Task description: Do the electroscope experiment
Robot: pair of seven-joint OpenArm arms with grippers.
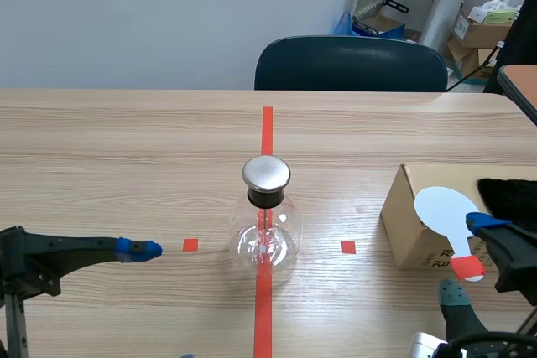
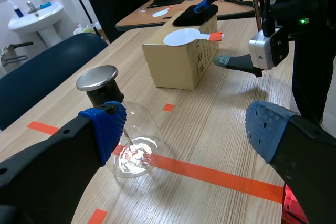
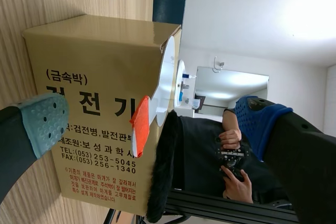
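The electroscope, a clear glass flask (image 1: pixel 265 236) with a round metal cap (image 1: pixel 267 173), stands on the red tape line at mid-table. My left gripper (image 2: pixel 186 129) is open to the flask's left, and the flask (image 2: pixel 134 148) lies just ahead of its fingers. At the right, a cardboard box (image 1: pixel 419 236) carries a white paddle (image 1: pixel 445 209) with a red handle (image 1: pixel 467 267) and a black fur cloth (image 1: pixel 508 194). My right gripper (image 3: pixel 152 121) is open at the box's near side, and the red handle (image 3: pixel 139 129) lies between its fingers, touching neither.
A dark chair (image 1: pixel 351 63) stands behind the table's far edge. Boxes and equipment (image 1: pixel 482 27) fill the back right corner. In the right wrist view a person's hands (image 3: pixel 231 156) hold a controller behind the box.
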